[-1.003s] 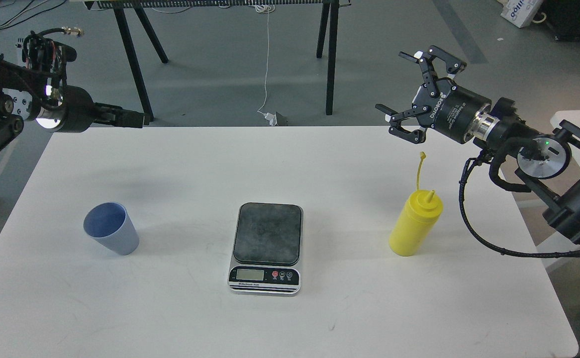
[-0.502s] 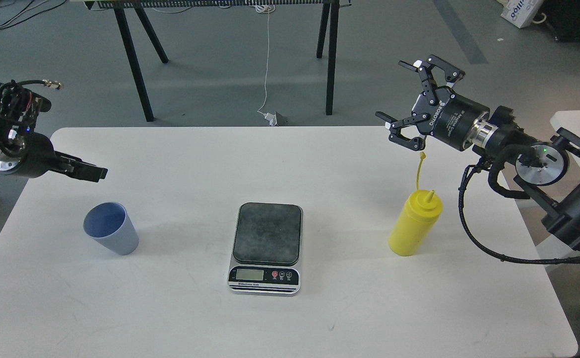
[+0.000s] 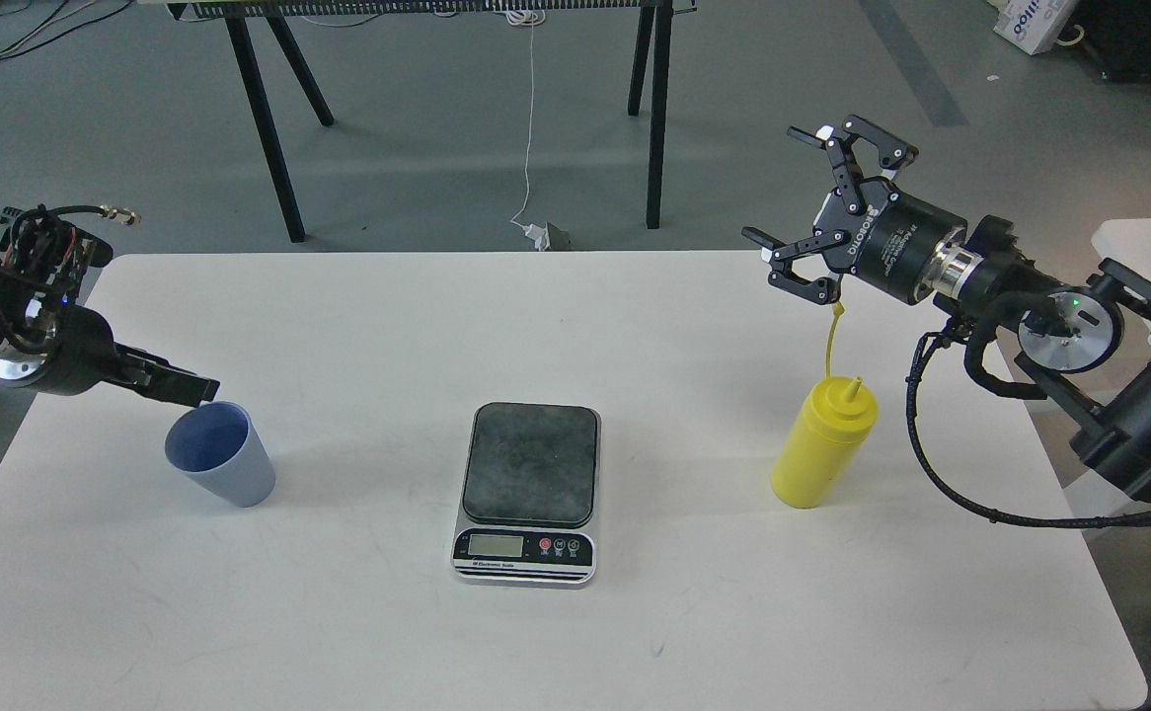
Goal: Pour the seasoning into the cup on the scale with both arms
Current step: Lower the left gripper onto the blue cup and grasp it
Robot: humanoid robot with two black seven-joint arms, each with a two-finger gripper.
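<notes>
The light-blue cup stands upright on the left of the white table. The scale lies at the centre with its dark plate bare. The yellow seasoning bottle stands at the right, its cap strap sticking up. My left gripper is just above the cup's far rim; it is seen side-on as one dark bar, so I cannot tell its fingers apart. My right gripper is open and empty, above and behind the bottle, with its lower finger close to the strap's tip.
Black trestle legs and a white cable are on the floor behind the table. A second white table's corner is at the right, behind my right arm. A cardboard box lies at the top right.
My left gripper has come down and forward from above the table's far left edge to the cup's rim. My right gripper has shifted slightly left, staying open over the strap.
</notes>
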